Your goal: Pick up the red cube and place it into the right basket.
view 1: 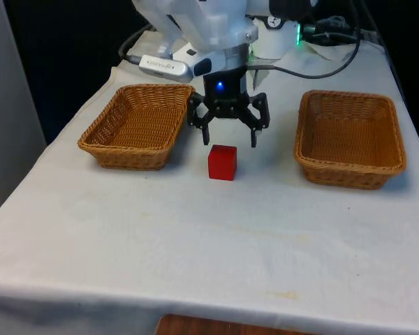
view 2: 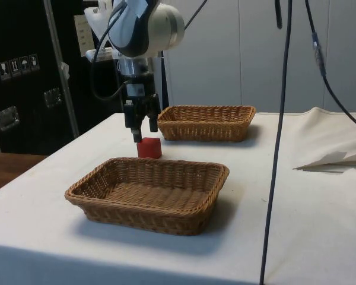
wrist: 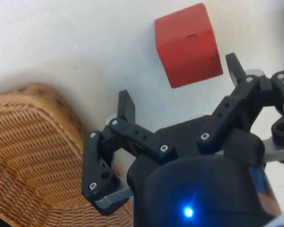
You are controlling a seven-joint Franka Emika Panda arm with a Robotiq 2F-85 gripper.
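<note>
A red cube (view 1: 222, 162) rests on the white cloth between two wicker baskets. My gripper (view 1: 229, 140) hangs open just above it and slightly behind it, towards the robot, with nothing between its fingers. In the side view the gripper (view 2: 144, 132) hovers over the red cube (view 2: 149, 148), with one fingertip close above the cube's top. In the wrist view the red cube (wrist: 188, 45) lies just ahead of the spread fingers of the gripper (wrist: 180, 87). The right basket (view 1: 346, 174) stands empty at the front view's right.
The left basket (view 1: 129, 157) sits at the front view's left, its corner close to the gripper and the right basket visible as wicker (wrist: 33, 156) in the wrist view. In the side view it is the far basket; the right basket (view 2: 204, 132) is in front. Cables hang there (view 2: 279, 148).
</note>
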